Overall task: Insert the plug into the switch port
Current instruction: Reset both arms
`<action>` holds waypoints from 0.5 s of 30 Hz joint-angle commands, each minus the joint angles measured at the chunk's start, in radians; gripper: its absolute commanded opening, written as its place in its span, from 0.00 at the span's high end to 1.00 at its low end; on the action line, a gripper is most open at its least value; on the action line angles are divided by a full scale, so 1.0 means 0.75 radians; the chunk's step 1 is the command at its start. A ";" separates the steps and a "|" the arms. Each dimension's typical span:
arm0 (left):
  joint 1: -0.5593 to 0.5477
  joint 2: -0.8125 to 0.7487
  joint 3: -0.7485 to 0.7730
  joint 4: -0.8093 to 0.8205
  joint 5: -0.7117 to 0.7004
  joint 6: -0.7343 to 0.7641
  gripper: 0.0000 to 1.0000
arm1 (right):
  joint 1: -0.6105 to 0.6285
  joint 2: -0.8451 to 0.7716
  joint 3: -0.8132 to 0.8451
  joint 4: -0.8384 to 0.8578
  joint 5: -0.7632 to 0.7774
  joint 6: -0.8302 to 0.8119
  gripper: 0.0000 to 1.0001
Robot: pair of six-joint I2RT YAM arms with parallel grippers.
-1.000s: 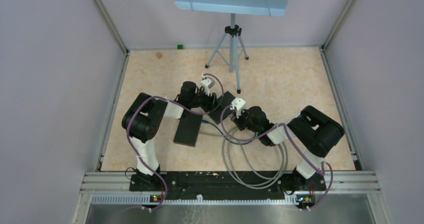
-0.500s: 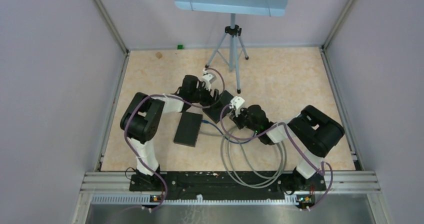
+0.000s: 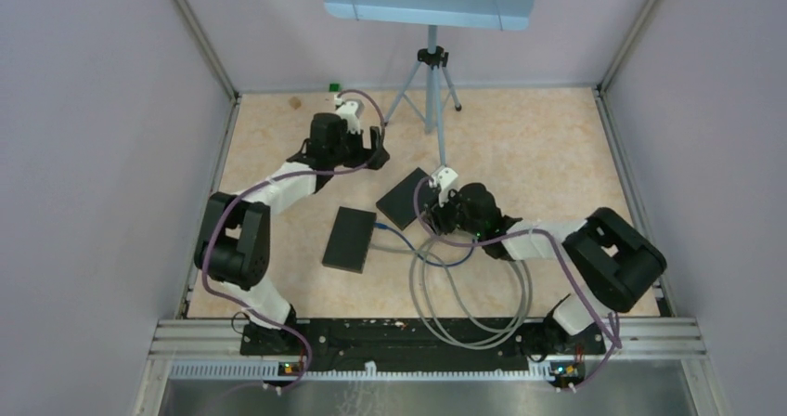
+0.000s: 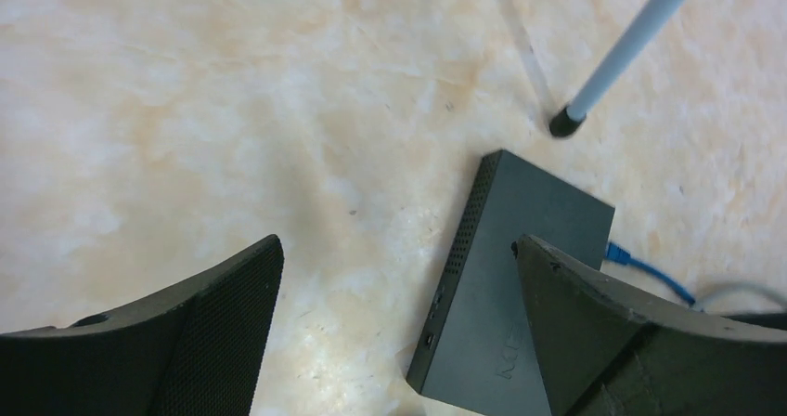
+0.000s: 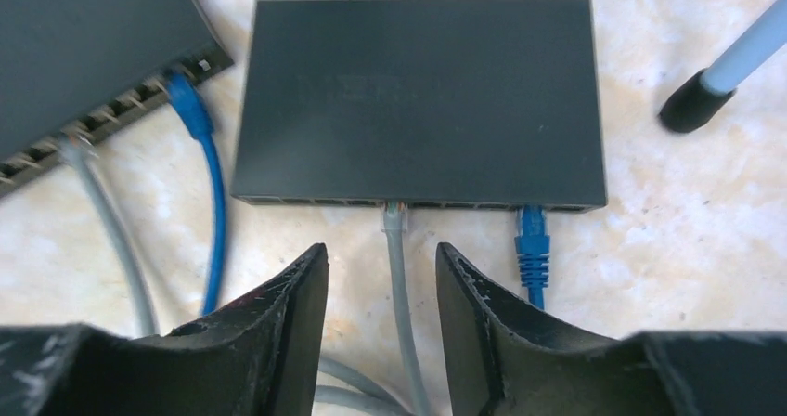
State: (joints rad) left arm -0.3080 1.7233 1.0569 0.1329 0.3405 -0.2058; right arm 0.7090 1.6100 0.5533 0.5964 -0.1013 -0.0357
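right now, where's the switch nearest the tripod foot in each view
top external: switch near the picture's centre.
left wrist: switch lower right of centre.
right wrist: switch upper centre.
shared landmark: the black tripod foot beside it.

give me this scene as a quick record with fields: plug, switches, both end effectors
plug: grey cable plug, looks seated in the port row of the black rectangular switch
same switch: blue cable plug also in, further right
second black switch: two cables plugged in
right end effector: open, fingers either side of the grey cable, not gripping
left end effector: open, empty
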 commanded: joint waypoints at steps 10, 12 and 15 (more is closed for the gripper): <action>0.002 -0.217 0.223 -0.753 -0.379 -0.102 0.01 | -0.032 -0.310 0.699 -1.260 0.276 0.490 0.49; 0.002 -0.277 0.198 -0.769 -0.379 -0.091 0.01 | -0.031 -0.272 0.829 -1.413 0.299 0.521 0.44; 0.002 -0.395 0.131 -0.770 -0.389 -0.070 0.01 | -0.031 -0.278 0.935 -1.516 0.420 0.540 0.43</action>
State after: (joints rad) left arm -0.3077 1.5726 1.1820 -0.3889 0.0704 -0.2764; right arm 0.6926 1.3979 1.1580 -0.2955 0.0853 0.2989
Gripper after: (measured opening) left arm 0.987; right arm 0.565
